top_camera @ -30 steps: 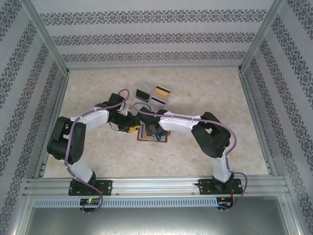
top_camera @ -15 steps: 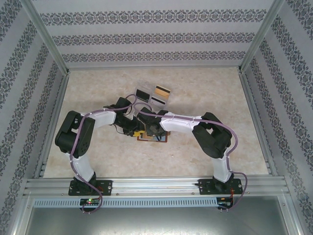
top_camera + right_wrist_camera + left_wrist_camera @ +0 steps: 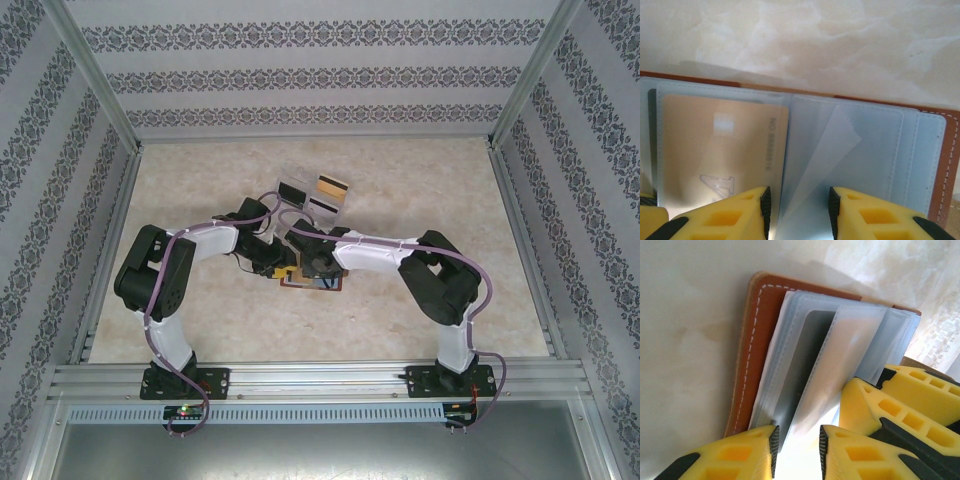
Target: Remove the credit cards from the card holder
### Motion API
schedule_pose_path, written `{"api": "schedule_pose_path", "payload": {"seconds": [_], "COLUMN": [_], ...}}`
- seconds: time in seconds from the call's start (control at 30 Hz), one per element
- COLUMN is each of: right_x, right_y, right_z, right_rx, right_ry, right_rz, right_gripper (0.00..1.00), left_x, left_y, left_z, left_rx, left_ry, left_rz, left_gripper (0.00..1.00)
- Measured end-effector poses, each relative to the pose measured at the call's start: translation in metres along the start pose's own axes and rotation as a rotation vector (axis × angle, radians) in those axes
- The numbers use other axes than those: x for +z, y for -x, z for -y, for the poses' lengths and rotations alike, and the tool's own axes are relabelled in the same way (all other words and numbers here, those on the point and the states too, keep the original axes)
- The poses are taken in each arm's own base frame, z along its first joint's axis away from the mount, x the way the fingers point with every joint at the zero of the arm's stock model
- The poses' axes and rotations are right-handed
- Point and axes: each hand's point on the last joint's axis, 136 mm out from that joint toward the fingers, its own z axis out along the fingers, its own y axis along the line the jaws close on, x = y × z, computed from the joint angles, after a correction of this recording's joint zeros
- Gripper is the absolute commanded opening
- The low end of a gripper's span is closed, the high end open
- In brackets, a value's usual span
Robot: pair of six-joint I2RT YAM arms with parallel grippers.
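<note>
The card holder (image 3: 941,150) lies opened flat on the marble-patterned table (image 3: 840,40), directly under both grippers, probably so that its pockets face up and can be worked from two sides. The left gripper (image 3: 797,442) stands narrowly open astride the near edge of the sleeves (image 3: 850,350), its yellow ribbed fingers either side of a leaf without visibly pinching it; the right gripper (image 3: 797,200), just beside it, is likewise part open, with one translucent leaf (image 3: 822,160) rising into the gap between its jaws, apparently parted to expose a pocket mouth; I judge that neither has hold of a card. One credit card (image 3: 720,150) sits inside a pocket just ahead of the right gripper, off to one side; it is stiff, flat and pale gold, with faint embossed digits. The holder's cover is smooth, brown and leather-like, with white stitching and rounded corners; the sleeves are thin, floppy, frosted blue-grey plastic, likely slippery. Beyond both grippers a clear tray (image 3: 304,180) holds other cards.
</note>
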Motion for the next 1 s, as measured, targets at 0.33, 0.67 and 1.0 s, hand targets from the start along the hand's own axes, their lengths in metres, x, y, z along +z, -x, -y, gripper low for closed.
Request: {"api": "schedule_pose_path", "payload": {"seconds": [0.33, 0.67, 1.0], "right_x": [0.0, -0.001, -0.033], "right_y": [0.0, 0.002, 0.012], "right_z": [0.0, 0.0, 0.005], "right_rx": [0.023, 0.047, 0.101], "right_ry": [0.032, 0.062, 0.164], "right_rz": [-0.007, -0.004, 0.018], "right_gripper": [0.38, 0.4, 0.52], "left_x": [0.002, 0.005, -0.001], "left_y": [0.0, 0.004, 0.002], "left_z": [0.002, 0.007, 0.028], "left_rx": [0.042, 0.081, 0.12], "left_ry": [-0.003, -0.042, -0.125], "left_rz": [0.003, 0.028, 0.056], "left_gripper": [0.28, 0.22, 0.31]}}
